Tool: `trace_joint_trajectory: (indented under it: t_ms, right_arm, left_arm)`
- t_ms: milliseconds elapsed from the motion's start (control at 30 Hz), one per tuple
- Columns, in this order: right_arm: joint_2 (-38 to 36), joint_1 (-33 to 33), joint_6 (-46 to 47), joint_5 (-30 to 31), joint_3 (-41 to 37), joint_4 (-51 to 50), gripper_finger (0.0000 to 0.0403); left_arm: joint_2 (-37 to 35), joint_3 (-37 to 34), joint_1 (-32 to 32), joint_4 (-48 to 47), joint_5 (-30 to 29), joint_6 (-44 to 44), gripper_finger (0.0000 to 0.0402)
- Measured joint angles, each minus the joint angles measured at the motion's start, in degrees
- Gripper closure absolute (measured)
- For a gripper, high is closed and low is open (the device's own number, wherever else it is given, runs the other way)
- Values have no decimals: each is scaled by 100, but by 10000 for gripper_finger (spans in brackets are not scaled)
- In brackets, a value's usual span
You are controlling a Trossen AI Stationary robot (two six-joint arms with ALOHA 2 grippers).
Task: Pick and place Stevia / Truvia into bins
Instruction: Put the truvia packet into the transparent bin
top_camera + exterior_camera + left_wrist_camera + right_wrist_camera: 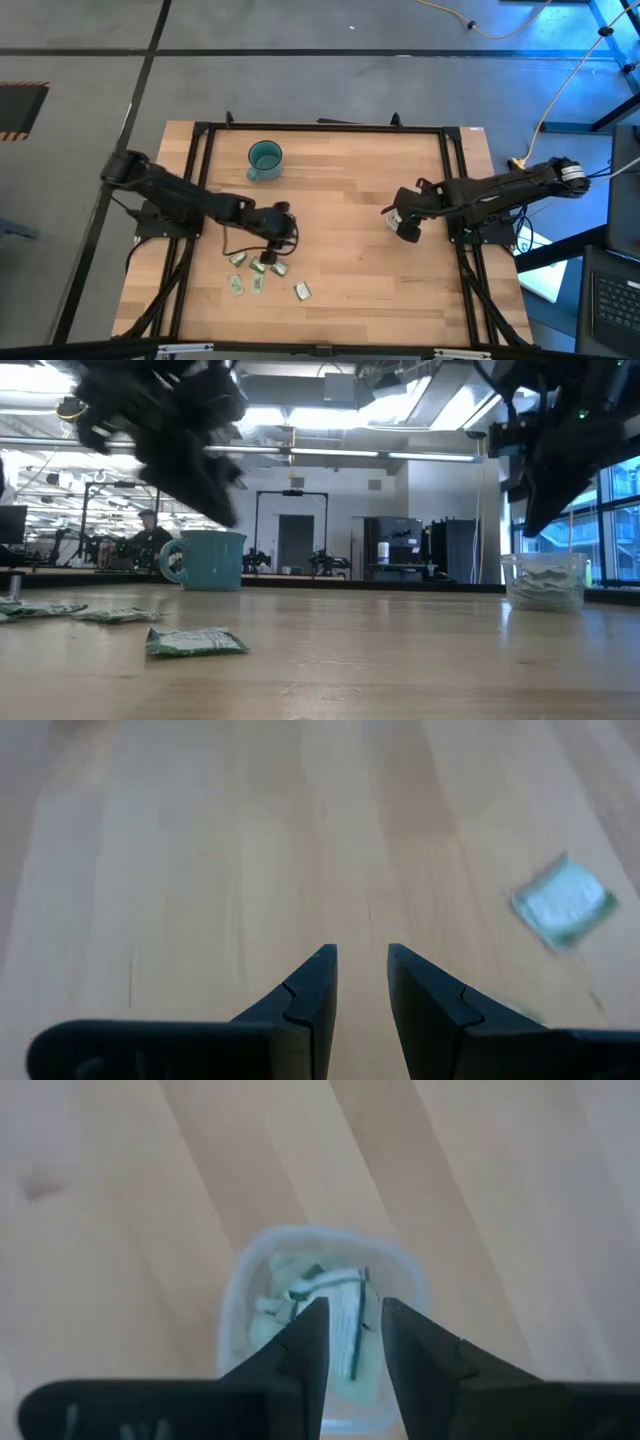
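Several small green-and-white sachets (258, 275) lie loose on the wooden table near its front left; the low view shows some of them flat on the wood (195, 643). My left gripper (362, 960) hangs open above them (272, 248) with nothing between its fingers, and one sachet (563, 903) lies off to one side. A teal cup (265, 158) stands at the far left. My right gripper (354, 1315) is open right over a clear plastic cup (325, 1310), which stands on the table's right side (545, 582) and holds several sachets.
A black frame (320, 127) runs along the table's far, left and right sides. Bare wood lies between the sachets and the clear cup (350, 240). Beyond the table the low view shows a room with equipment and a person sitting far off (148, 530).
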Motion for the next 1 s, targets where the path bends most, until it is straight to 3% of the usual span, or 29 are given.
trace_joint_trajectory:
  t_ms: [233,567,767,1000]
  right_arm:
    - [-219,0,-136,-2,2,192,305]
    - [-219,0,-147,-2,2,568,305]
    - [-217,0,-147,-4,2,664,305]
    - [-217,0,-147,-5,2,704,305]
  left_arm:
    - [-641,0,-783,-2096,-457,-2437,316]
    - [-554,0,-1512,-3591,-77,-5141,316]
    - [-249,0,-1683,-3721,-7,-5800,316]
    - [372,0,-1655,-3740,227,-5906,316]
